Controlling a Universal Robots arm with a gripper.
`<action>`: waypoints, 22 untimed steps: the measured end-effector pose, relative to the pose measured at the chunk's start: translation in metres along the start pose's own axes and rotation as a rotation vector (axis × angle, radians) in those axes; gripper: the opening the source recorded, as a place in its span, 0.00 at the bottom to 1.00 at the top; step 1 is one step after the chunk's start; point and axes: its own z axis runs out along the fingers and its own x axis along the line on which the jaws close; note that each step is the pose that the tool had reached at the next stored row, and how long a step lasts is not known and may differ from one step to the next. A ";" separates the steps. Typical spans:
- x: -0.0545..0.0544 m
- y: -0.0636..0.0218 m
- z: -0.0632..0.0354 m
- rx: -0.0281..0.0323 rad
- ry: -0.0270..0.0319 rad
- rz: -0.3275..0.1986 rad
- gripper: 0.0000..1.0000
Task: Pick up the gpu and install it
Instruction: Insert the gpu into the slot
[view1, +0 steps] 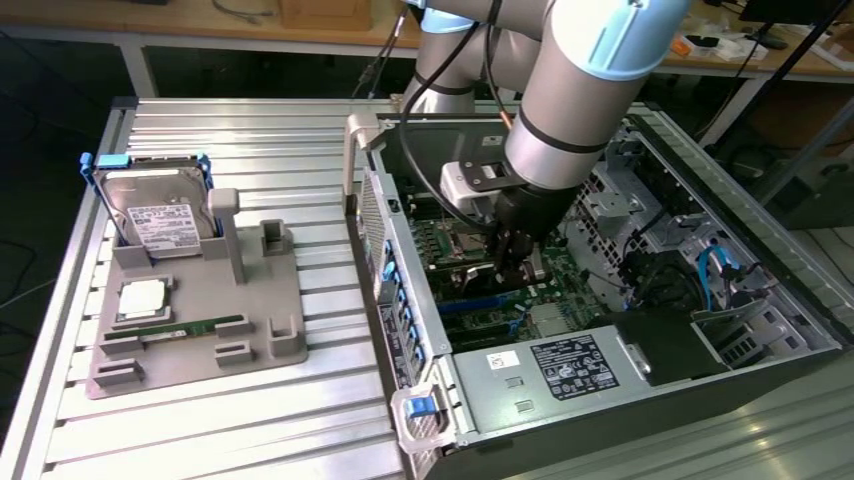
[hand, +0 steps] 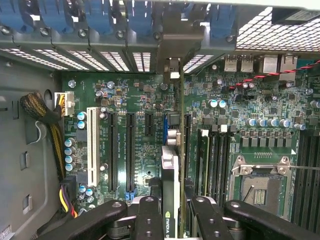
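Observation:
The gpu (hand: 170, 170) stands edge-on between my fingers (hand: 149, 220), a thin card with a small logo on its near end. Its far end reaches toward the metal bracket (hand: 172, 67) at the case's rear slot openings. My gripper (hand: 171, 222) is shut on the card, low over the green motherboard (hand: 135, 100) and in line with a blue expansion slot (hand: 165, 131). Whether the card's edge sits in the slot is hidden. In the exterior view the gripper (view1: 514, 262) reaches down into the open computer case (view1: 747, 300), close to the board.
Long black slots (hand: 111, 150) and a white slot (hand: 92, 145) lie beside the card, with memory slots (hand: 215, 160) and an empty CPU socket (hand: 260, 187) on its other side. On the exterior view's left, a grey holder (view1: 200, 340) carries a hard drive (view1: 158, 225) and a memory stick (view1: 187, 328). Cables (view1: 714, 265) crowd the case.

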 end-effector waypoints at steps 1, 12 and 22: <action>0.000 0.0000 0.0000 -0.0006 -0.0001 0.000 0.27; 0.000 -0.0007 0.0000 -0.0137 -0.0005 0.001 0.27; 0.000 -0.0006 0.0031 -0.0137 -0.0017 0.001 0.27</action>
